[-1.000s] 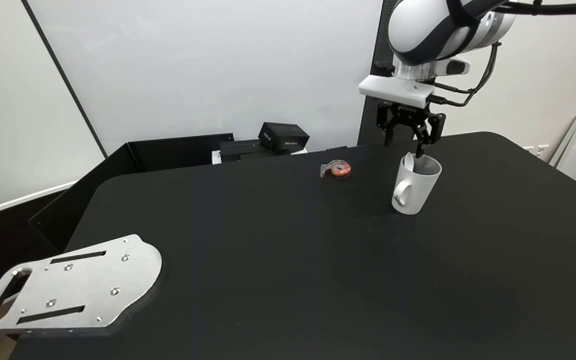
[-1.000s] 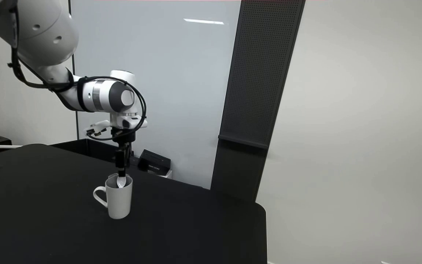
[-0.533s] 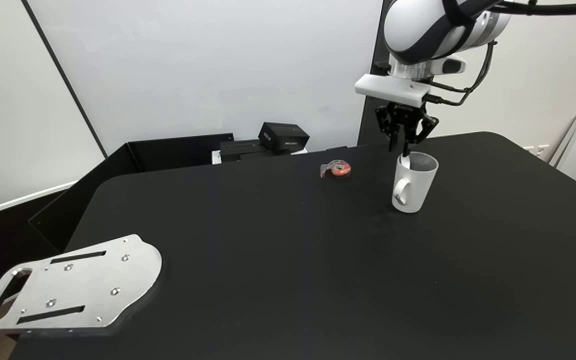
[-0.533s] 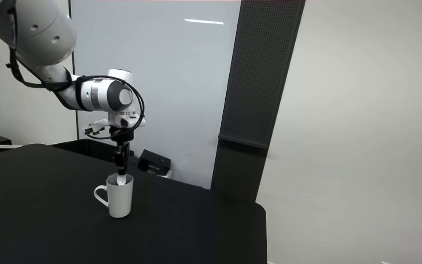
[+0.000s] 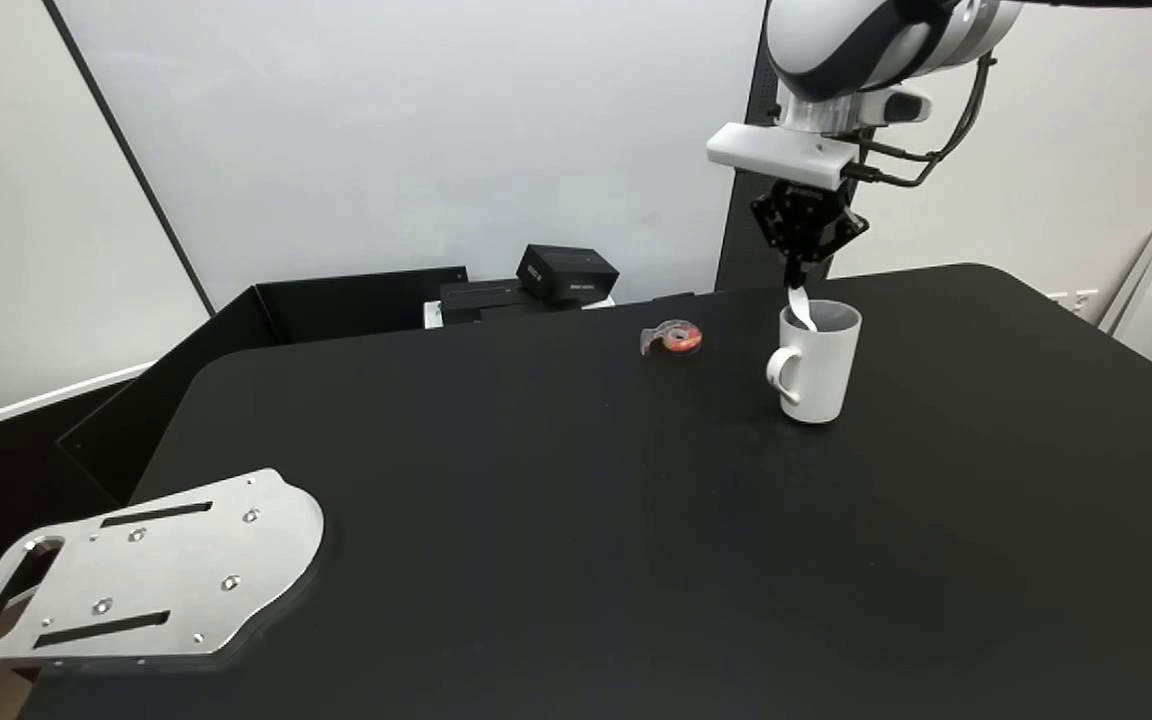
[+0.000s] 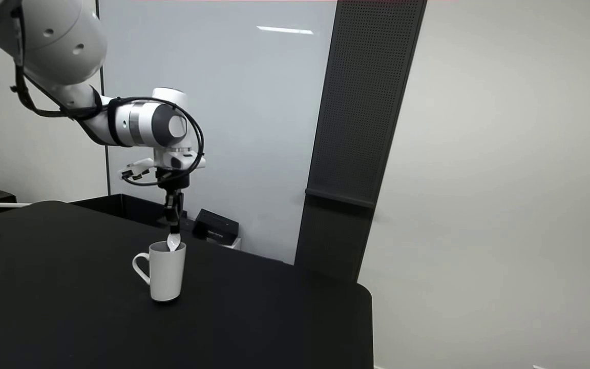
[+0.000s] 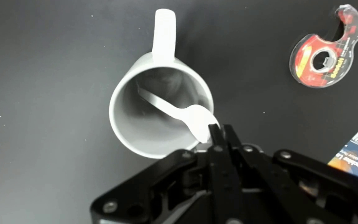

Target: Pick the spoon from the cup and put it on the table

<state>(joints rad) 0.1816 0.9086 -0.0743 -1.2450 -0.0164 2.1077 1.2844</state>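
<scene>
The white spoon (image 7: 197, 119) leans in the white cup (image 7: 164, 34), bowl end up and its handle running down inside. My gripper (image 7: 221, 126) is shut on the edge of the spoon's bowl, just over the cup's rim in the wrist view. In both exterior views the spoon (image 5: 801, 308) hangs tilted below the fingertips, its lower part hidden inside the cup (image 6: 167, 274). The cup is upright on the black table (image 5: 536, 500), and its handle points left in both exterior views.
A red tape dispenser (image 7: 318, 63) lies near the cup. The grey metal plate (image 5: 166, 575) rests at the table's far left in an exterior view. Black boxes (image 5: 568, 275) stand beyond the back edge. A printed blue item (image 7: 354, 158) shows at the wrist view's right edge.
The jaws have come together on the spoon. My gripper has risen a little and the spoon has come up with it. The cup has shifted slightly and its handle has swung outward.
</scene>
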